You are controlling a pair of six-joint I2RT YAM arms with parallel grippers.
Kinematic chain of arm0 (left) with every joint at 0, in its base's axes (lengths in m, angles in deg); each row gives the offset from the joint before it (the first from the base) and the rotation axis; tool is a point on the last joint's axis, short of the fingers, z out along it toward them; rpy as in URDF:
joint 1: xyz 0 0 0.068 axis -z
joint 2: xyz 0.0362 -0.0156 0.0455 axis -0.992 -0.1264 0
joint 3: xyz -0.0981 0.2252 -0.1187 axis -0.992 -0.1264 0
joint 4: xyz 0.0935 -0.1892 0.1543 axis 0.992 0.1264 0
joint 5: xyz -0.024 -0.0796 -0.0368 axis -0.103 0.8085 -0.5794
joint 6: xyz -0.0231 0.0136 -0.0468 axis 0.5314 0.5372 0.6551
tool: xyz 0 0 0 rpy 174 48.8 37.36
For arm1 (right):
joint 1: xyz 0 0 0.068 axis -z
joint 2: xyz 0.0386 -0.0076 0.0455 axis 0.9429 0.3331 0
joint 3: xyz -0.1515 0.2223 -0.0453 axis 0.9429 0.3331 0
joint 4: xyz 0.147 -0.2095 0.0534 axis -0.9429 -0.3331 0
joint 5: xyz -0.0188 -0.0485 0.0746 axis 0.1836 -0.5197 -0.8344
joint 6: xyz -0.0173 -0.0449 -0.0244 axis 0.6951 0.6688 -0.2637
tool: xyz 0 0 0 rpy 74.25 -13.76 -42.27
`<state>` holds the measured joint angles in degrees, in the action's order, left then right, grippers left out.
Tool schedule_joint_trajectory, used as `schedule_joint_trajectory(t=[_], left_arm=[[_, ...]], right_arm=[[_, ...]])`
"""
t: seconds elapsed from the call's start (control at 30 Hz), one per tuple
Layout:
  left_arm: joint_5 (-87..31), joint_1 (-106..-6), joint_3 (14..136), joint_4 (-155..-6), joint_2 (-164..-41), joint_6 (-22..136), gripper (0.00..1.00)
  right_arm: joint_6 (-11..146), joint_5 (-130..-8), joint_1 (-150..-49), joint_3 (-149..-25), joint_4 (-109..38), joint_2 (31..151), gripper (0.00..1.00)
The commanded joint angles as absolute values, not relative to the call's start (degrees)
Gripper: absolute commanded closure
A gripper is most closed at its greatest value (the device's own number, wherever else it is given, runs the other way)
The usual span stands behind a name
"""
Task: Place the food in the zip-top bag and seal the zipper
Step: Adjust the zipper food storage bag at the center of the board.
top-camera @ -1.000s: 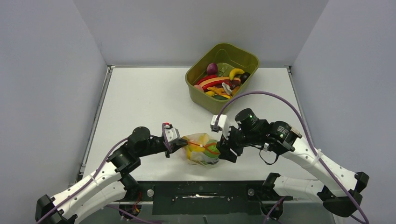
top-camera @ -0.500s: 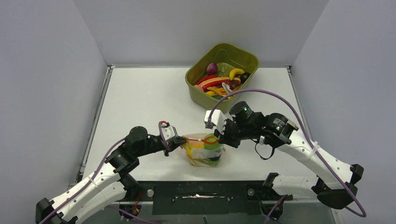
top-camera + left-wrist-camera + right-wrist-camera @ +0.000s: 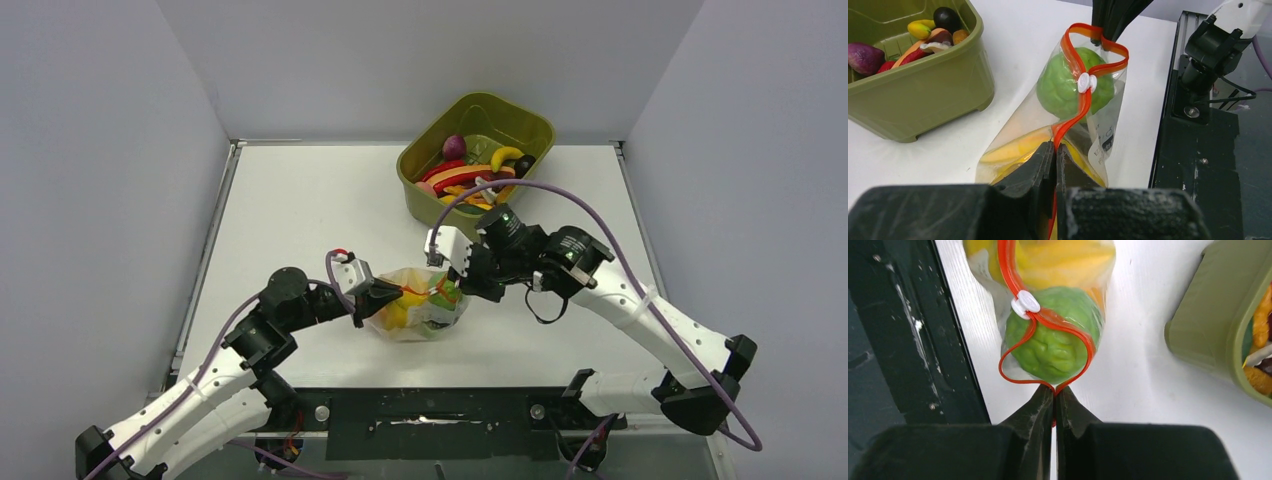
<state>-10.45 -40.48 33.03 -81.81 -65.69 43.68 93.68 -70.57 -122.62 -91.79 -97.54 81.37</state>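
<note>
The zip-top bag (image 3: 415, 312) is sitting near the table's (image 3: 300, 220) six o'clock edge, stretched between both arms. The left gripper (image 3: 1054, 150) is pinching the zipper (image 3: 1085, 102) tight at the bag's nine o'clock end, and the right gripper (image 3: 1053, 395) is clamping it at three o'clock. The white slider (image 3: 1087, 82) is resting midway, with the strip beyond it gaping in a loop around the green bell pepper. The olive tub (image 3: 437, 208) is standing at one o'clock

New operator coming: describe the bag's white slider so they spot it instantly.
At the table's front, a clear zip-top bag is stretched between the left gripper and right gripper. On its orange-red zipper sits the slider: the only white clip, over the green bell pepper.
</note>
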Motion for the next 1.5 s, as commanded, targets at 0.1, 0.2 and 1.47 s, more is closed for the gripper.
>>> schedule_joint_trajectory(t=[0.1,0.2,1.47], left_arm=[[-13.69,-40.83,37.05,-80.35,-63.19,40.59,1.00],[-14.31,-41.76,37.09,-78.47,-62.01,40.53,1.00],[-9.88,-42.13,32.92,-85.22,-60.67,46.66,1.00]], right_arm=[[94.28,-67.08,-118.94,-91.61,-90.71,74.21,1.00],[93.55,-70.44,-115.85,-90.43,-88.05,71.72,1.00],[98.16,-81.23,-126.13,-83.54,-72.42,80.26,0.57]])
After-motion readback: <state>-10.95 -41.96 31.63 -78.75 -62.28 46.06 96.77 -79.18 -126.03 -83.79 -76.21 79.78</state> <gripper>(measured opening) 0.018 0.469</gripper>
